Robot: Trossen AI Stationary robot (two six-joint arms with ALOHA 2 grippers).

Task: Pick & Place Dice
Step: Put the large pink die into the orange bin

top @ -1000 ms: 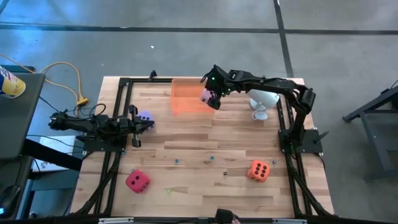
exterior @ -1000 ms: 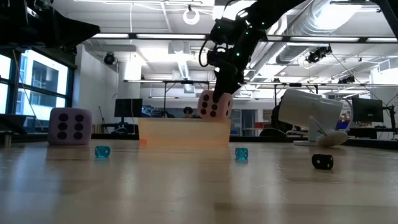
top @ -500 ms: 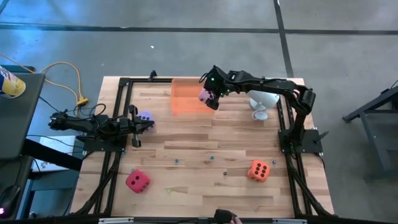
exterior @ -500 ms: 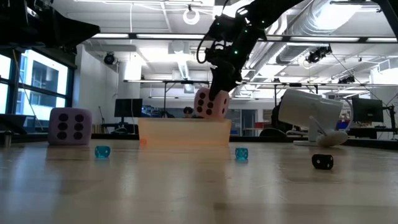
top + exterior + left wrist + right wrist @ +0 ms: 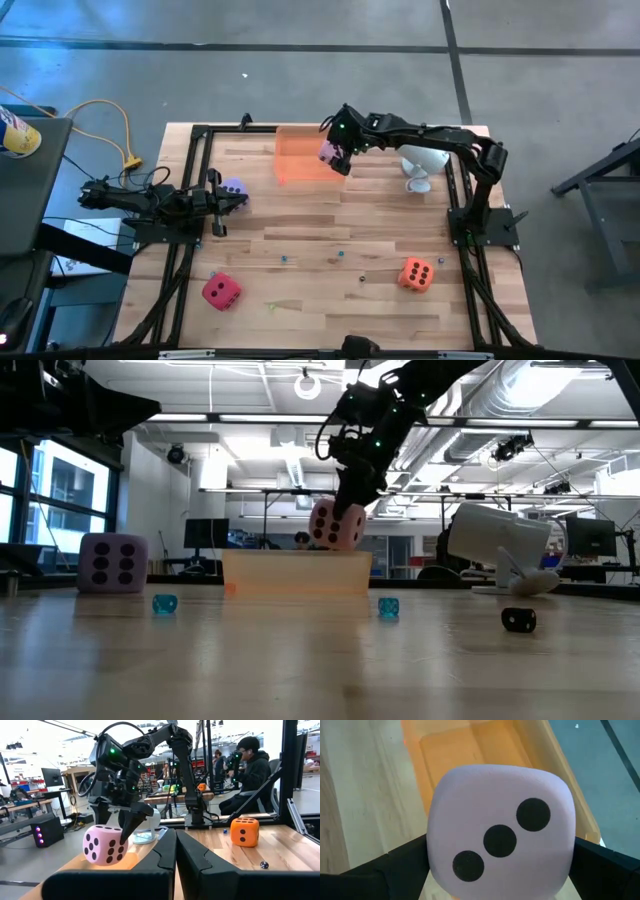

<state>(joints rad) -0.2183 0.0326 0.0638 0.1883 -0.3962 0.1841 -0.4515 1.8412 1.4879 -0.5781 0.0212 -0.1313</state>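
My right gripper (image 5: 338,155) hung over the tray's (image 5: 296,146) right end, fingers clamped on the pink die (image 5: 331,152); left gripper (image 5: 232,200) closed.

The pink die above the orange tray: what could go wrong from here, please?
1. The pink die, between the fingers of the right hand, hangs close to one end wall of the orange tray, not over its middle. If it is released here, it may hit the rim and roll out.
2. In the low view the die sits tilted in the hand, so it may tumble when it lands.
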